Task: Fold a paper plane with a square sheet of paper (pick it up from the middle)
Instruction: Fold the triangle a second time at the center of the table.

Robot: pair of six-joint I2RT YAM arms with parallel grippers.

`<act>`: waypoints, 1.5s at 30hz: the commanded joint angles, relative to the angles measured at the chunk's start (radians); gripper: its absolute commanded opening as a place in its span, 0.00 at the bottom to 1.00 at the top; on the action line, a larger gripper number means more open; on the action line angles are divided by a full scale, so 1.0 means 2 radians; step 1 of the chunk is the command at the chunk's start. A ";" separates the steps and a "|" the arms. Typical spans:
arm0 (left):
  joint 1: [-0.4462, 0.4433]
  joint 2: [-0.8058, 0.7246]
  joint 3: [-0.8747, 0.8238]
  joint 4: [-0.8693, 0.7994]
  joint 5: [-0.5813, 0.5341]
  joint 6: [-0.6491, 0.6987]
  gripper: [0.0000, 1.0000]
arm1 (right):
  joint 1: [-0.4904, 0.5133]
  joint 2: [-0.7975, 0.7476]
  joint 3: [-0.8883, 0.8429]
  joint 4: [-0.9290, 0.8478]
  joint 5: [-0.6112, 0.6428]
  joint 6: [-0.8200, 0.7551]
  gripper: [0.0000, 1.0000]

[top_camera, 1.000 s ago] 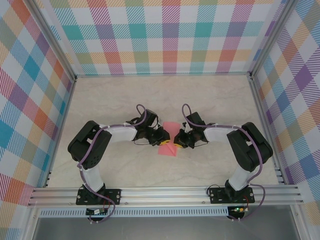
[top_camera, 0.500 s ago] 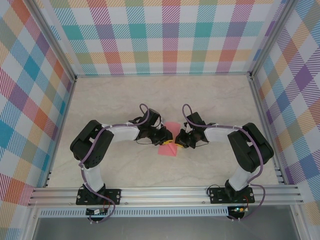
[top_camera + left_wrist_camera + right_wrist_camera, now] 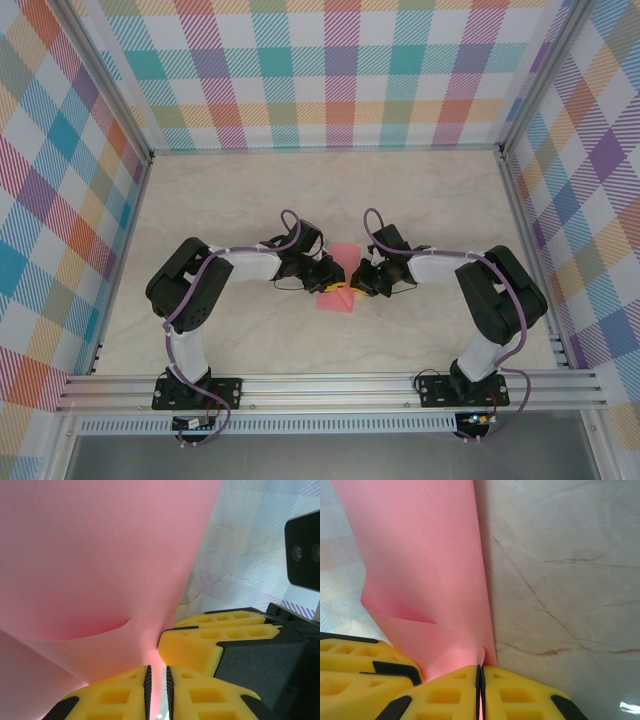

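The paper [image 3: 343, 256] sits near the middle of the top view, between the two arms. It is on the counter [image 3: 440, 200]. Part of it is lifted up, but how much cannot be told.

The paper is thin and pink-red. It looks very light and soft, so it should bend at a small push. It could also tear or get a wrong crease if it is pulled hard. It may be smooth enough to slip out of a loose hold. The best place to hold it is likely near the middle, with both holds close together.

The left end effector [image 3: 157, 685] is slightly open at the paper, with nothing caught between its yellow pads at the bottom of the frame. The right end effector [image 3: 480, 682] is pressed shut on the paper. The two are just beside each other.

In the wrist views the paper looks smooth and plain. One layer lies over another, with a curved edge low in the frame.
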 commanded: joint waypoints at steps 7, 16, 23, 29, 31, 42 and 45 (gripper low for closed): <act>-0.004 0.002 0.012 -0.009 0.001 0.011 0.18 | 0.001 -0.013 0.017 -0.028 0.021 -0.015 0.11; -0.004 -0.008 0.011 -0.008 0.004 0.011 0.18 | 0.001 -0.013 0.020 -0.029 0.025 -0.021 0.11; -0.004 0.001 0.012 -0.008 0.005 0.011 0.18 | 0.001 -0.010 0.021 -0.029 0.030 -0.021 0.11; -0.004 0.003 0.014 -0.009 0.006 0.012 0.18 | 0.001 -0.005 0.025 -0.031 0.034 -0.021 0.11; -0.004 0.004 0.016 -0.009 0.006 0.012 0.18 | 0.001 -0.004 0.026 -0.032 0.035 -0.020 0.11; -0.004 0.016 0.019 -0.017 0.003 0.014 0.18 | 0.001 0.007 0.032 -0.035 0.033 -0.022 0.11; -0.003 0.017 0.019 -0.023 -0.001 0.018 0.18 | 0.001 0.010 0.034 -0.036 0.033 -0.022 0.11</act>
